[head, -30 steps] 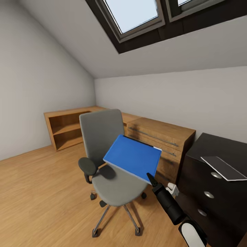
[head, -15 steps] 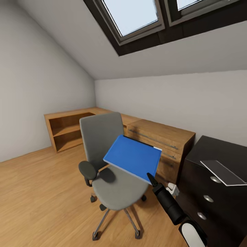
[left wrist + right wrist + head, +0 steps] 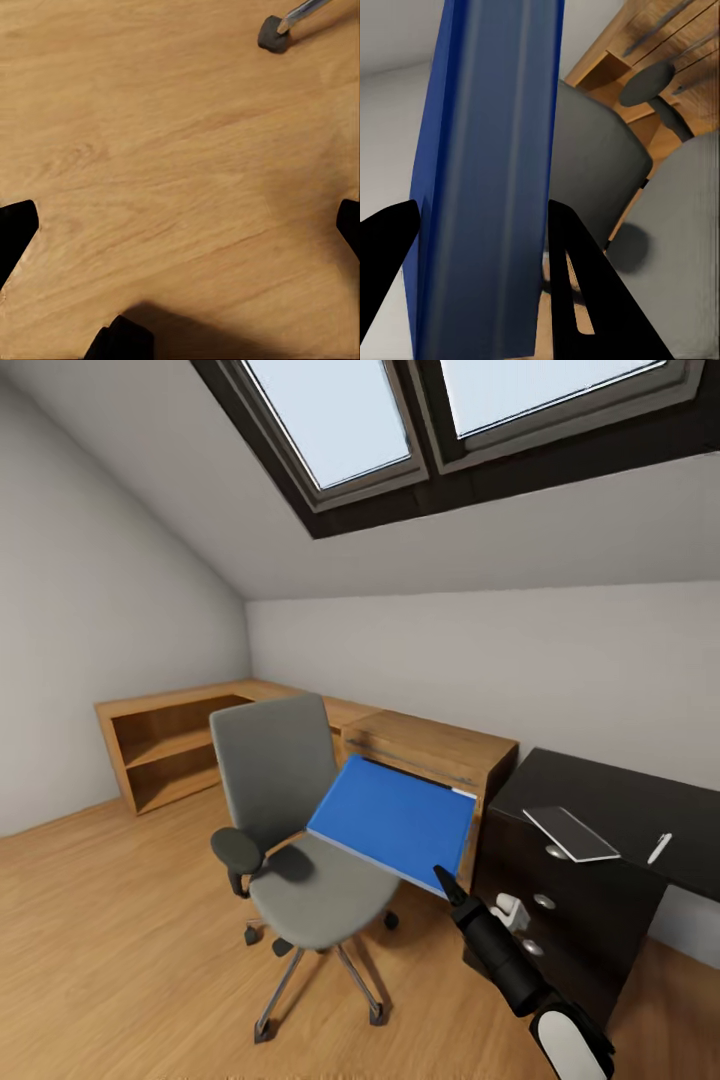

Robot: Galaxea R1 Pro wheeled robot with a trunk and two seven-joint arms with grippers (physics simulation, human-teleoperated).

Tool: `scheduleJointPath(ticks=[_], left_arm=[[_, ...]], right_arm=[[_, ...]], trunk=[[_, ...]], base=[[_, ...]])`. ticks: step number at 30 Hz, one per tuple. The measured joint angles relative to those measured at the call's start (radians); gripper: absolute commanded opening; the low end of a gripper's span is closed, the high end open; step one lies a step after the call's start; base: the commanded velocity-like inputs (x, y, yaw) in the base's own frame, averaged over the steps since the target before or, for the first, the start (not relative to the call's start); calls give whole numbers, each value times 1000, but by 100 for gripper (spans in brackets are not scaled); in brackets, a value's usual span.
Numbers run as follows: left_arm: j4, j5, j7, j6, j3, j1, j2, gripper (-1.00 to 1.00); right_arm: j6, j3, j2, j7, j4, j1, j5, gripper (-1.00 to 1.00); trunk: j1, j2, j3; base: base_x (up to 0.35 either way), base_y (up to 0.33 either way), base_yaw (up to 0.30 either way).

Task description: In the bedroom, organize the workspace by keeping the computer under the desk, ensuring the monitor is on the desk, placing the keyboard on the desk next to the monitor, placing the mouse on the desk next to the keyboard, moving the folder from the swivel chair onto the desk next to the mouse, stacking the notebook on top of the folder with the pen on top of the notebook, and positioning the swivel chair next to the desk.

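Head view shows our right tool point(image 3: 440, 876) pinching the flat blue plastic folder point(image 3: 393, 821) by its corner, lifted clear above the grey swivel chair point(image 3: 300, 840) for carrying toward the black worktop point(image 3: 610, 800); our left tool's fingers point(image 3: 15, 232) sit spread over wooden floor point(image 3: 172, 150).

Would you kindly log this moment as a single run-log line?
right gripper: shut on flat blue folder | folder: lifted above grey swivel chair | black desk: to the right | left gripper: open over wood floor
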Motion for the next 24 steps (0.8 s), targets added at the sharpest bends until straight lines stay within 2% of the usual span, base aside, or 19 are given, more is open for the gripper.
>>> scheduleJointPath(ticks=[2,4,8,11,16,24], left_arm=[[77,-44,1,-96,-18,0,3,100],[136,-74,1,-147,-26,0,4,100],[242,-121,1,-214,-34,0,5,100],[276,-171,6,-240,-37,0,1,100],[289,-192,11,-247,-37,0,1,100],[292,-196,11,-248,-37,0,-1,100]], right_arm=[[0,-1,-1,0,0,0,0,-100],[0,-2,-2,0,0,0,0,-100],[0,-4,-3,0,0,0,0,-100],[0,-4,-3,0,0,0,0,-100],[0,-3,-3,0,0,0,0,-100],[0,-3,-3,0,0,0,0,-100]], trunk=[[-8,14,8],[-16,28,15],[-31,56,31],[-43,77,42],[-62,112,59],[-93,168,84]], base=[[-137,0,-265],[-70,0,-268],[-23,0,-271],[-4,0,-271],[-1,0,-109],[0,0,-10]])
